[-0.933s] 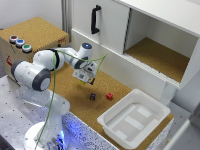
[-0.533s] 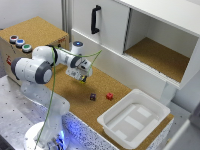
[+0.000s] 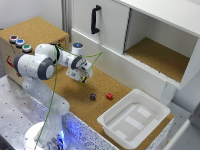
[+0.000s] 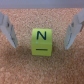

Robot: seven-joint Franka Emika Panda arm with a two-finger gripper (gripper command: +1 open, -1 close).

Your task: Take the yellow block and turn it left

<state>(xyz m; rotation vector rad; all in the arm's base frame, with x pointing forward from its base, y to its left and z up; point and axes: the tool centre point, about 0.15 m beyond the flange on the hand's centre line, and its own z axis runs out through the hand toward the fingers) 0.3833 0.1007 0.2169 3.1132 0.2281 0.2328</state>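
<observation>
Cork top (image 3: 75,95): 1 yellow block (image 4: 41,42) betw. open hand (image 4: 41,31); 1 red cube (image 3: 109,96), 1 purple cube (image 3: 92,97).

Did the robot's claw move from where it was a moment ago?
Yes. The gripper came down a little, closer to the tabletop.

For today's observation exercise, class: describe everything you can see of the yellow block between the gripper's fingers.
The yellow block is a small bright yellow-green cube, smooth and solid-looking. Its upward face carries a dark letter N and the side face next to it a bar. It sits flat on the brown cork-like tabletop, edges roughly square to the gripper. The two grey fingers stand either side of it with a gap on each side, touching nothing. In the exterior view the block shows just under the gripper.
</observation>
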